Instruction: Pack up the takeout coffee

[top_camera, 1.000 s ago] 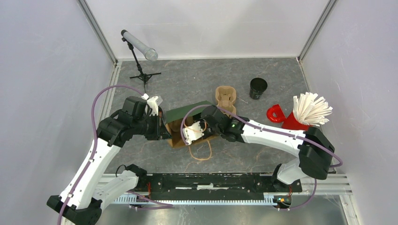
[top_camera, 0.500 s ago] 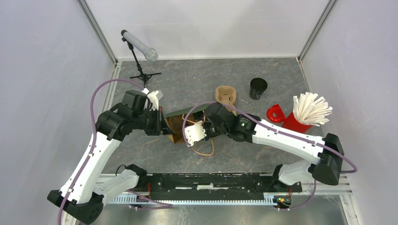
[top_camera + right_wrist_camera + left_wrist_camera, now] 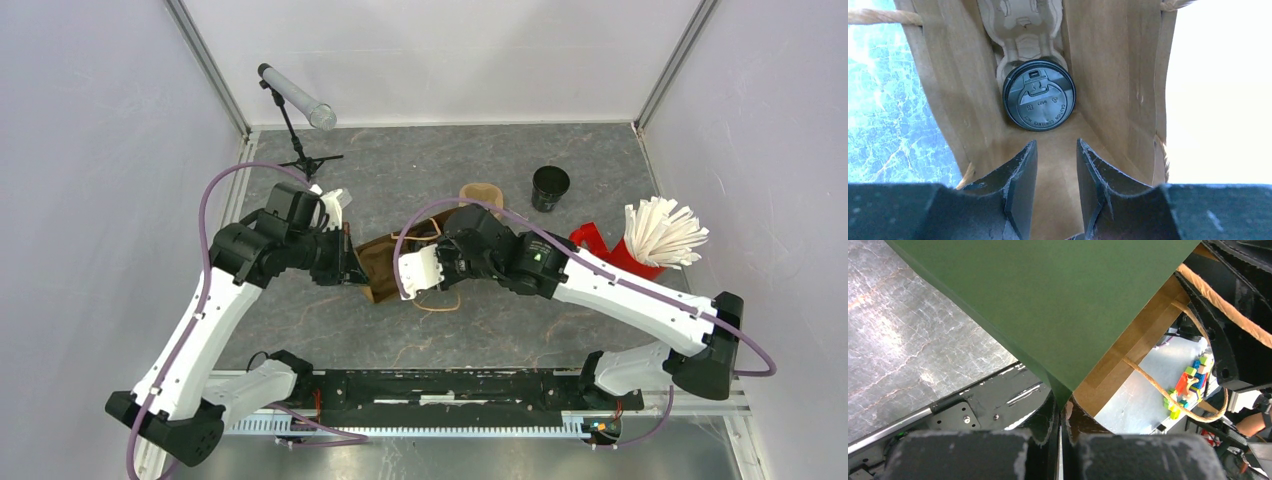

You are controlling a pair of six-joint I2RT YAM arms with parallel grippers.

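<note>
L end effector (image 3: 1060, 436) was clamped shut on the paper bag (image 3: 1048, 300) rim, R end effector (image 3: 1056, 167) stood part-open w/ nothing held at the bag mouth, and the takeout coffee (image 3: 1039, 96) sat in the pulp tray (image 3: 1023, 22) inside the bag, lid toward the mouth.

Left arm (image 3: 200, 330): up from base, elbow bent, forearm turned in toward table centre. Left gripper (image 3: 1060, 415): fingers pressed fully together, nipping the edge of a bag (image 3: 1048, 305). Right arm (image 3: 620, 295): stretched long, elbow out at far right, forearm running diagonally to centre. Right gripper (image 3: 1055, 165): jaws part-way apart, nothing between the fingers, aimed left toward the other wrist. Both wrists near each other, apart.
</note>
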